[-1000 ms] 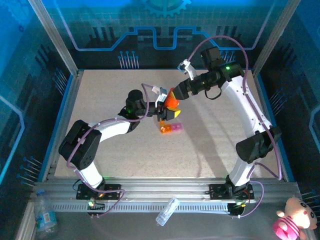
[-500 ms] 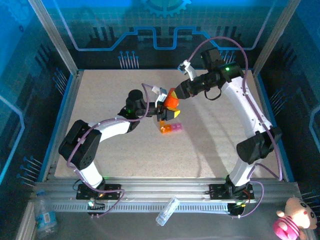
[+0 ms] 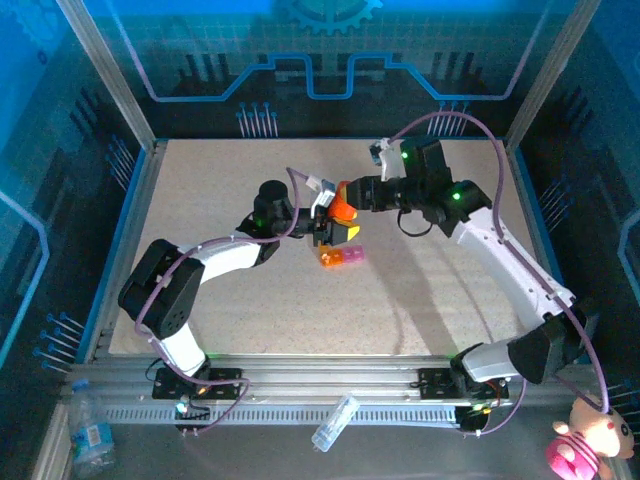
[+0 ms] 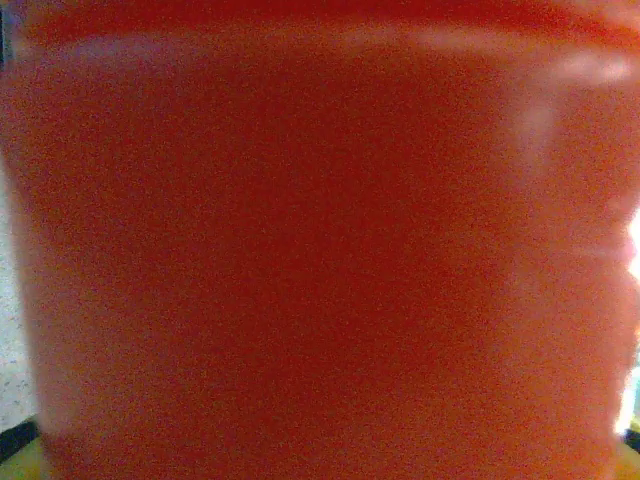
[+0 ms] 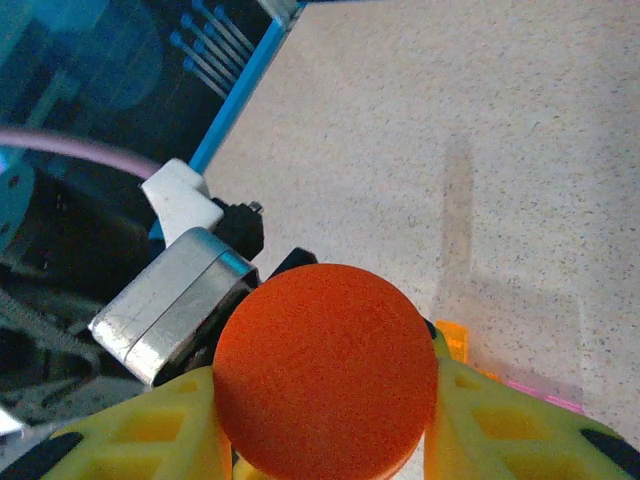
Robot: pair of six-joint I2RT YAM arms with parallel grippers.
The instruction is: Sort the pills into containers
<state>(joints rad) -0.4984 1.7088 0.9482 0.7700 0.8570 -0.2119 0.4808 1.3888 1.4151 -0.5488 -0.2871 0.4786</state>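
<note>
An orange bottle point(image 3: 343, 207) hangs above the table centre, and its side fills the left wrist view point(image 4: 320, 240). My left gripper point(image 3: 335, 228) is shut on its body from the left. My right gripper point(image 3: 352, 192) reaches in from the right, and its yellow fingers point(image 5: 500, 430) press both sides of the round orange cap point(image 5: 325, 370). The containers point(image 3: 340, 257), a short orange and pink strip, lie on the table just below the bottle. Their corner peeks out beside the cap point(image 5: 452, 340). The pills are hidden.
The speckled table point(image 3: 420, 290) is ringed by a blue-edged frame and aluminium posts. The left arm's metal wrist block point(image 5: 170, 300) sits close beside the cap. A clear bottle point(image 3: 334, 423) lies on the front rail, outside the work area.
My right gripper has closed on the bottle's cap, and the right arm has turned its wrist and shifted its elbow out toward the front right. The left arm and the bottle have stayed put.
</note>
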